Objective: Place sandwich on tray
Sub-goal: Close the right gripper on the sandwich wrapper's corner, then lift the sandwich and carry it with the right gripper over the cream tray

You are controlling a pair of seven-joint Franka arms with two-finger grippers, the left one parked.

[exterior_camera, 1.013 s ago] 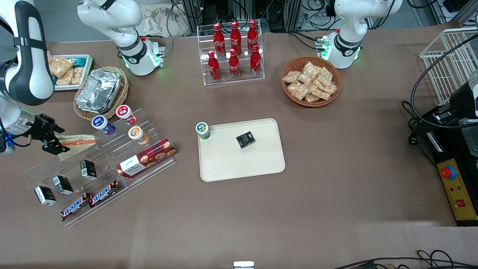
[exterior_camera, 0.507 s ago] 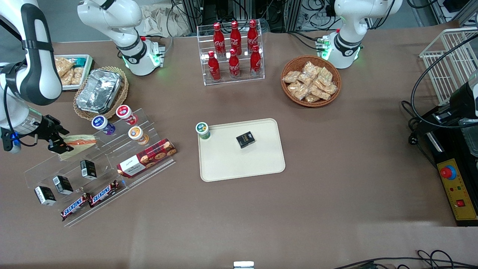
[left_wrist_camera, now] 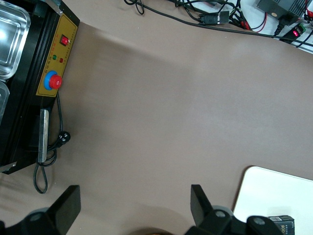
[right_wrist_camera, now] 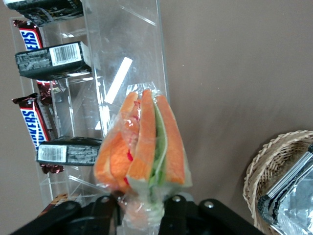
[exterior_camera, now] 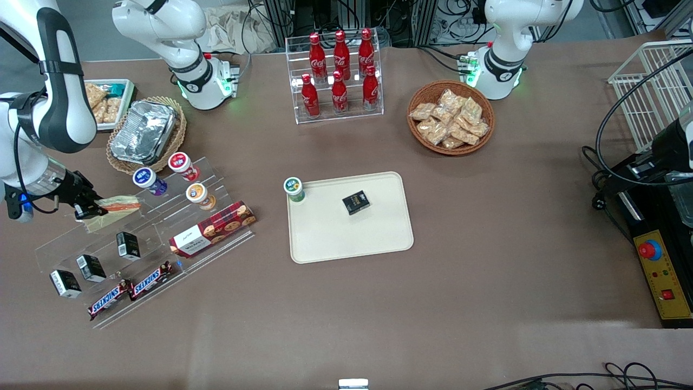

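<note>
Sandwich (exterior_camera: 116,205) on the top step of the clear rack (exterior_camera: 143,238) now sits between the fingers of the gripper (exterior_camera: 93,208), which has moved in and closed on its end, so lifting toward the tray (exterior_camera: 352,238) should follow.

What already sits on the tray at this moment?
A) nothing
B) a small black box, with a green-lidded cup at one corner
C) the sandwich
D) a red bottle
B: the small black box lies on the tray and the green-lidded cup stands at its corner, while the gripper holds the sandwich at the clear rack.
</note>
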